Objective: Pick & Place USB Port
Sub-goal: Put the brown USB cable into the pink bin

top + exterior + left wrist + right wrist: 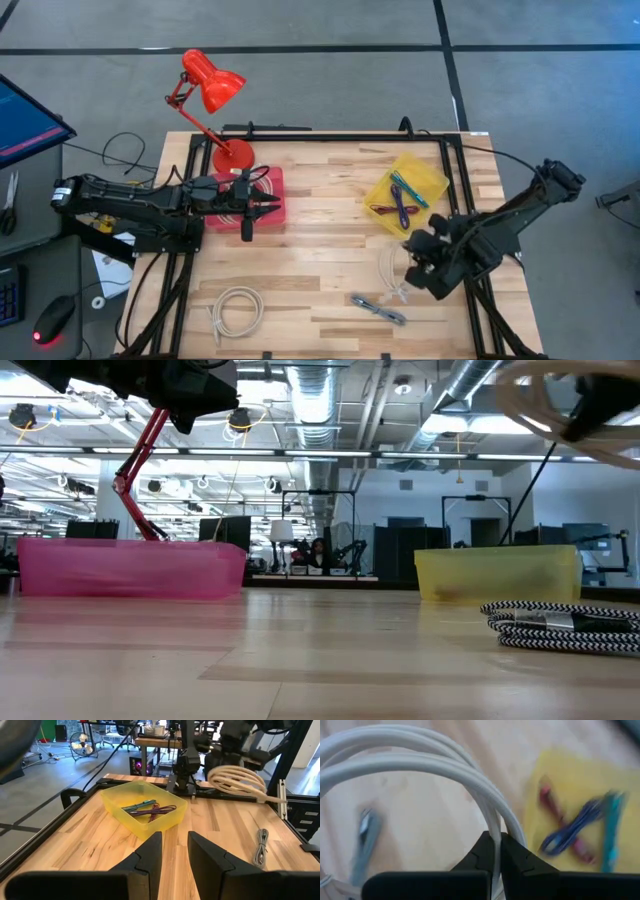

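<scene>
My right gripper (412,262) is shut on a white coiled cable (392,270) and hangs above the table's right half, nearer than the yellow bin (405,190). That bin holds purple and teal cables (150,810). In the low view the coil (560,400) hangs high above the table. A second white coil (235,305) and a grey braided cable (378,308) lie flat on the wood near the near edge. My left gripper (268,206) is mostly shut and empty above the pink bin (262,190). My right gripper pinches the white cable coil between its two fingers (485,851), on several strands of the loop (494,827) at one side of the coil. The coil is lifted clear of the table (237,777) and sticks out sideways from the fingers.
A red desk lamp (210,85) stands at the far left by the pink bin. Black frame rails (330,137) run along the table's edges. Bare wood (320,250) lies between the two bins.
</scene>
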`<state>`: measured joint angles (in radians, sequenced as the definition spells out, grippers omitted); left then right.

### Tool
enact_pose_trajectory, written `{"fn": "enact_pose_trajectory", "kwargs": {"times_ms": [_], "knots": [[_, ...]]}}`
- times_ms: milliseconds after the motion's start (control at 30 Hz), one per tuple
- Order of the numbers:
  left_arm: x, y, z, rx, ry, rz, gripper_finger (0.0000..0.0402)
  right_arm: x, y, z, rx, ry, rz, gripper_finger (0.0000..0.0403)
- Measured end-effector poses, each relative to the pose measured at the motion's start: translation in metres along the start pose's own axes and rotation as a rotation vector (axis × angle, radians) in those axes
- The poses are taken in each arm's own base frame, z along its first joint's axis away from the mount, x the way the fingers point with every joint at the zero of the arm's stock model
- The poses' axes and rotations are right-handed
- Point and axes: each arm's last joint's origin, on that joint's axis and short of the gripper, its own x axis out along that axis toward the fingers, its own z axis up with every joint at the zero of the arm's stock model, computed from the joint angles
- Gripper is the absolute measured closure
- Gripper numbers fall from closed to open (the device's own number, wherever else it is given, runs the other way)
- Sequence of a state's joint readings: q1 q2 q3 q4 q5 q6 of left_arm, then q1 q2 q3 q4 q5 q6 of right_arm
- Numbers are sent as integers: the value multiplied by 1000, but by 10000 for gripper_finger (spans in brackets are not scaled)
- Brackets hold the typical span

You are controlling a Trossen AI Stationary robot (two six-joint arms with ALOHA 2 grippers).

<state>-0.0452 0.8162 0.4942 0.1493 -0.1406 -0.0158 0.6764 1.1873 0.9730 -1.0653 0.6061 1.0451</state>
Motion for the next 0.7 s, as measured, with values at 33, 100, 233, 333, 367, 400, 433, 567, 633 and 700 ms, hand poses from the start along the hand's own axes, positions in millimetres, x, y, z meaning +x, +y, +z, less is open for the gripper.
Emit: {"fn": "enact_pose_trajectory", "kwargs": {"times_ms": [33, 100, 233, 333, 367, 400, 433, 567, 633, 700], "knots": [[0, 0, 0, 0, 0, 0, 309, 1, -1, 3, -9, -32, -22, 401], [0, 0, 0, 0, 0, 0, 309, 3, -4, 9, -21, -98, -73, 401], [0, 0, 0, 0, 0, 0, 309, 8, -10, 18, -43, -213, -185, 401], [0, 0, 0, 0, 0, 0, 309, 11, -10, 26, -52, -268, -211, 401], [0, 0, 0, 0, 1, 0, 309, 12, -9, 29, -64, -287, -216, 401], [1, 0, 0, -1, 2, -1, 309, 14, -8, 32, -80, -300, -216, 401], [1, 0, -1, -9, 4, -4, 309, 14, -7, 35, -96, -318, -216, 401], [2, -1, 0, -20, -8, -15, 309, 19, 0, 49, -149, -391, -225, 401], [2, -1, 2, -23, -31, -15, 309, 21, 1, 55, -184, -408, -229, 401], [3, -1, 4, -25, -48, -16, 309, 24, 1, 62, -191, -428, -238, 402]]}}
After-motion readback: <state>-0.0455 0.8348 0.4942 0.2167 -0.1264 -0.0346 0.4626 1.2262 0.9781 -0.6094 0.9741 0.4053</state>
